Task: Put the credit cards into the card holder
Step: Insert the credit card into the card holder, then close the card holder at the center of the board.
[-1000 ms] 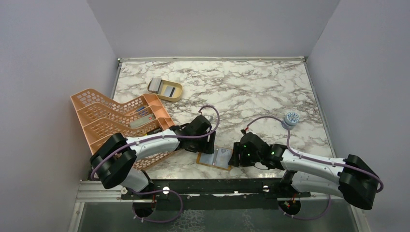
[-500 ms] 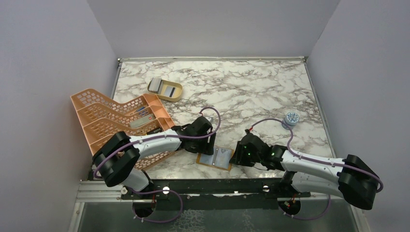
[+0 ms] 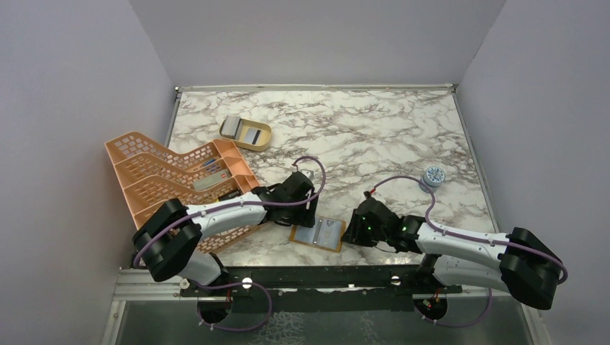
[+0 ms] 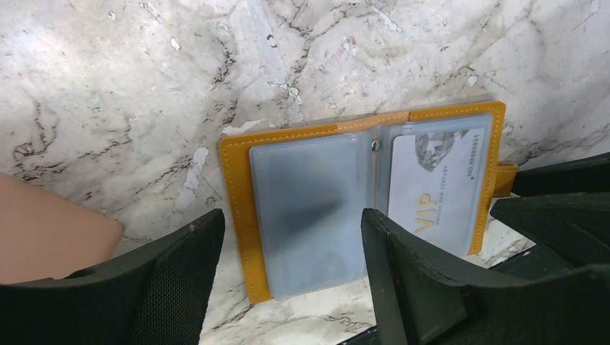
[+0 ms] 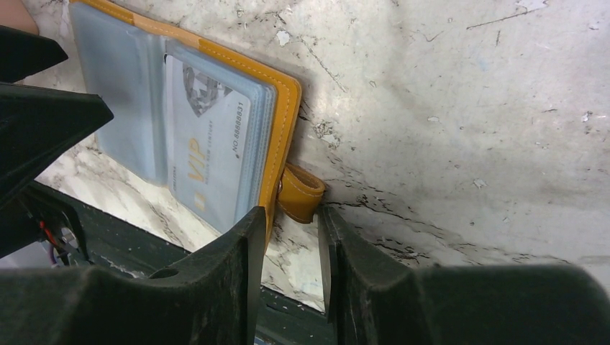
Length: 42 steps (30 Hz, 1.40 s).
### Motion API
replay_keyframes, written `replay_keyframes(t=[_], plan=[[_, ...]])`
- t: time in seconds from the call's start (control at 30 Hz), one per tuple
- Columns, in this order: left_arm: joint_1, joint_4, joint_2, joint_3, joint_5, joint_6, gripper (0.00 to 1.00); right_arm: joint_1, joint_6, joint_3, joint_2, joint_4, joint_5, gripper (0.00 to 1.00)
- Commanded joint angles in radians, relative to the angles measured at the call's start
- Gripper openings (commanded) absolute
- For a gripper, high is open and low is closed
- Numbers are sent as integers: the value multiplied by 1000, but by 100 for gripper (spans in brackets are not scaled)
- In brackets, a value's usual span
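Nearest the front edge, the card holder (image 3: 317, 233) lay open flat on the marble, pockets up, between the two grippers. One credit card (image 5: 208, 136), marked VIP, was already seated in its right-hand sleeve; the left sleeve looked empty.

Change over the last second: the right gripper (image 5: 290, 213) narrowed its jaws a lot and now sat at the holder's right edge with the snap tab (image 5: 298, 192) right at the mouth of its tips. From the wrist view I couldn't tell if the tab was actually pinched or just bracketed. The holder seemed to have slid slightly left with that.

The left gripper (image 4: 288, 230) barely moved: jaws wide apart, holding nothing, straddling the left sleeve.

My read: the right arm was going for the tab to help close the holder.

Further back, the peach rack (image 3: 173, 176), then the tan dish (image 3: 263, 138) with what looked like more cards (image 3: 251, 135).
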Motion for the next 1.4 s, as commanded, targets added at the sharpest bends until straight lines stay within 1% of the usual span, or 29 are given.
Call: replay_keyframes(t=[0.0,0.23,0.4,0.53,0.6,0.67,0.77,0.9,1.0,1.17,1.33,1.37], plan=[[2,-6,-38,-1,-46,5,72,4,8,-20,9,-5,45,33],[3,33,7,-38,-1,-11,72,4,4,-21,14,11,35,33],[3,51,31,-29,32,-13,72,4,1,-25,23,26,27,33],[3,89,16,-28,104,-36,72,4,-1,-26,31,32,26,33],[3,117,-17,-30,151,-65,69,4,-2,-25,37,35,25,32],[2,160,-66,-41,183,-111,66,4,-3,-25,41,42,22,31],[2,305,-145,-106,278,-195,63,4,0,-29,45,60,11,30],[2,475,-183,-180,370,-297,60,4,0,-29,48,70,10,30],[2,559,-155,-212,410,-332,58,4,0,-28,56,87,2,30],[-8,652,-47,-215,488,-324,52,4,0,-16,54,120,-27,30],[-26,651,10,-171,505,-249,50,4,15,-11,27,136,4,30],[-24,639,17,-166,493,-237,47,4,16,-10,27,145,12,29]])
